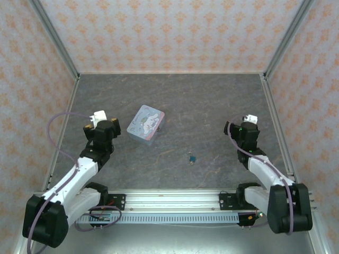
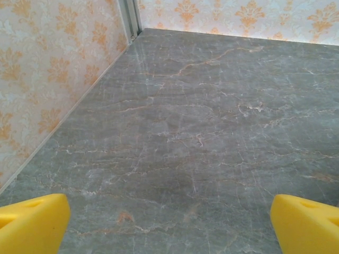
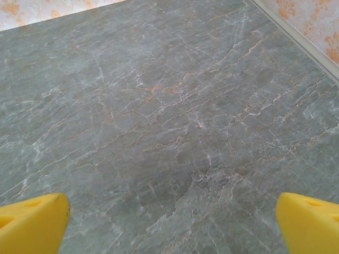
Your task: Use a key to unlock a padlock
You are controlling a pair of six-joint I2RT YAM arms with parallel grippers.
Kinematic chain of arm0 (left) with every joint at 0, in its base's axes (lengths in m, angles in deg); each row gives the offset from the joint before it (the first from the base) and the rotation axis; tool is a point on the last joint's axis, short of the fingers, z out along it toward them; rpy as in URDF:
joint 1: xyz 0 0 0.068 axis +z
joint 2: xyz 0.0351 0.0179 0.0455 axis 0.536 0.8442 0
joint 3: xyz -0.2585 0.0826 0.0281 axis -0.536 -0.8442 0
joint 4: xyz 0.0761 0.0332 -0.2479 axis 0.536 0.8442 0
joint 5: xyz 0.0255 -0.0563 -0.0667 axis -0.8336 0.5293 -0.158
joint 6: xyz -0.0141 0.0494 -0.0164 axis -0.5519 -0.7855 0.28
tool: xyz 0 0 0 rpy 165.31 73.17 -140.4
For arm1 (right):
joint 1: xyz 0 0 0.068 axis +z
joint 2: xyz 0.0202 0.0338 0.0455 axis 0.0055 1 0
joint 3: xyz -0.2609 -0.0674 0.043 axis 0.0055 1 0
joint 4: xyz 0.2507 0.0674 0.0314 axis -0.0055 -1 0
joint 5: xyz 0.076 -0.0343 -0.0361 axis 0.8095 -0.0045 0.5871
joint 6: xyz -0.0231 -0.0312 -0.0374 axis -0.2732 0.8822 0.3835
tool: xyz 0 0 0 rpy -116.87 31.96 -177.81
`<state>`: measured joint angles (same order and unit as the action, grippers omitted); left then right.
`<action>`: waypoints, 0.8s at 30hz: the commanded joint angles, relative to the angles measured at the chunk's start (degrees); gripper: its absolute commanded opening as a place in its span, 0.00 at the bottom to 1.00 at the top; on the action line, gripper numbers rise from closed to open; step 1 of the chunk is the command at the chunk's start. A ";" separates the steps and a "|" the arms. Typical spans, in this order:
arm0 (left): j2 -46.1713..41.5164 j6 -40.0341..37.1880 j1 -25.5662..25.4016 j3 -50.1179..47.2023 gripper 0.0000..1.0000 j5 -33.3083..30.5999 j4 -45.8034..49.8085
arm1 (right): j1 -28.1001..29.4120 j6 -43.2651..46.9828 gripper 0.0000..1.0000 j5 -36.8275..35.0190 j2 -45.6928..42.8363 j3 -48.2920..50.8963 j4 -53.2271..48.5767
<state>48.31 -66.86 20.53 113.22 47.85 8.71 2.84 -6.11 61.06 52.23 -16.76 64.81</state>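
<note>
Left tool (image 2: 170,225), right tool (image 3: 172,225) gape empty; padlock (image 1: 192,157) lies between.

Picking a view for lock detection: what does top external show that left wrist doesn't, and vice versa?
Top external: the padlock lying on the table between the two arms, and the pastel tin up-left of it. Left wrist: the left pincer up close, yellow fingertips spread wide with nothing between them. Shared: the grey marbled table and the patterned wall.
</note>
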 commanded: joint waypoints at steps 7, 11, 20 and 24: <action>9.45 -3.52 2.33 -5.95 0.97 1.61 -25.07 | -4.54 2.21 0.99 7.01 13.99 -0.88 22.78; 14.84 -5.46 3.10 -6.90 0.97 3.04 -31.88 | -5.34 2.13 0.99 7.69 21.11 -0.20 30.83; 23.67 -8.64 6.62 -8.54 0.97 10.19 -44.83 | -4.98 3.19 0.99 8.34 25.51 -3.22 29.29; 31.28 -8.69 7.68 -6.16 0.97 12.07 -47.71 | -4.54 3.48 0.99 7.47 25.34 -3.63 28.45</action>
<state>76.27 -74.34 27.62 105.88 57.80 -33.59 -2.08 -3.75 69.04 77.45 -19.34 93.33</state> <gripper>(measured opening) 0.965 0.992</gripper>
